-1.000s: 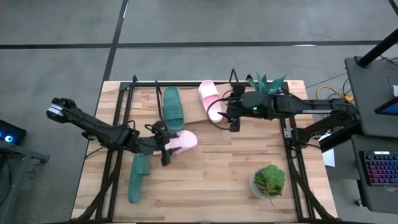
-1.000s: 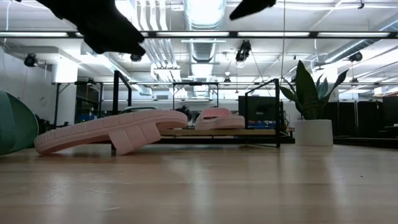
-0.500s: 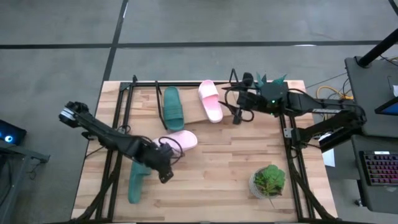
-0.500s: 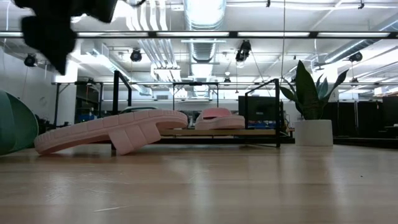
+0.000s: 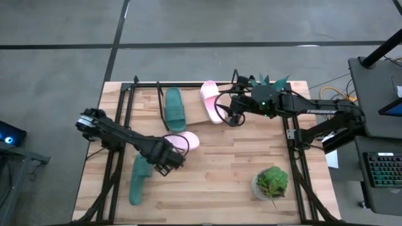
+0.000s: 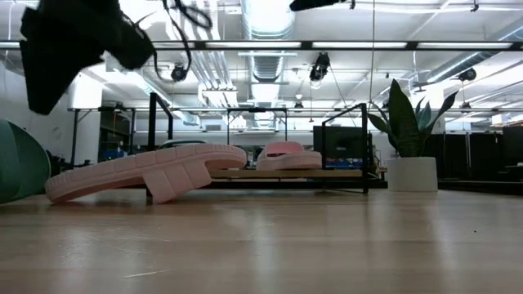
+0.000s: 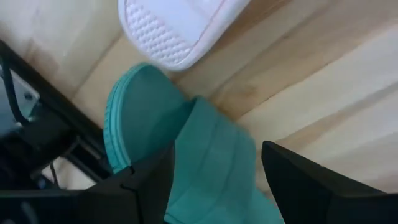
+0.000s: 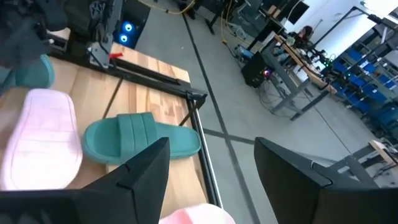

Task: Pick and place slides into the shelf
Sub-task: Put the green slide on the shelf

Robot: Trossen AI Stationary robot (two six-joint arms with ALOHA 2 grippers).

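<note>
Over the loose teal slide [image 5: 141,179] on the surface, left tool [image 5: 168,164] hangs spread, empty. Right tool [image 5: 233,116] spread beside the shelf's [image 5: 188,110] pink slide [image 5: 211,100]. Risk: soft strap slipping from an off-centre grasp.

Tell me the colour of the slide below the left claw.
Dark teal-green, clearest in the left wrist view.

A light wooden plank bench [image 5: 220,182] stands on grey concrete floor [image 5: 188,22], beneath long white ceiling lights [image 6: 261,45], with a tall green plant in a white pot [image 6: 409,155] behind.
</note>
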